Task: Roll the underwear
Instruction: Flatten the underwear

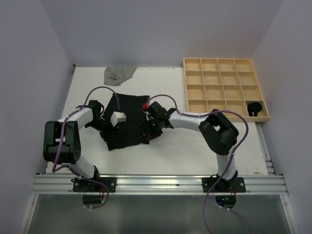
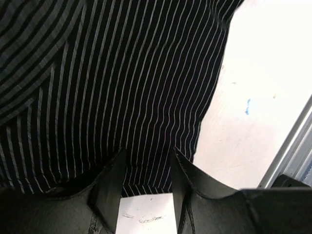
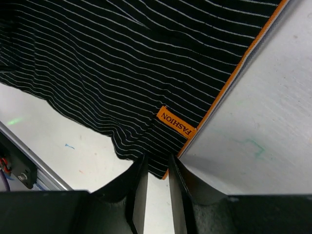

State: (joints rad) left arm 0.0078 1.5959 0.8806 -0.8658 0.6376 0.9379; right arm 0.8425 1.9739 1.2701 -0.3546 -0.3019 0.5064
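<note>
Underwear flat, left gripper, right gripper straddling edges

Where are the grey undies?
In the top view, the grey underwear lies at the table's far edge, left of the wooden tray and just beyond the black striped underwear.

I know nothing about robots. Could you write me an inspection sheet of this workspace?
Surface: white table, faint pen marks.
Job's things: black striped underwear spread flat mid-table; grey underwear crumpled at the far edge; black roll in the near-right corner compartment of the wooden grid tray.
Clutter: nothing seen.
Grippers: left gripper open astride the striped hem; right gripper narrow at the orange waistband corner, grip unclear.
Cables: purple cables looping along both arms.
Surroundings: plain walls; metal rail at the near edge.
</note>
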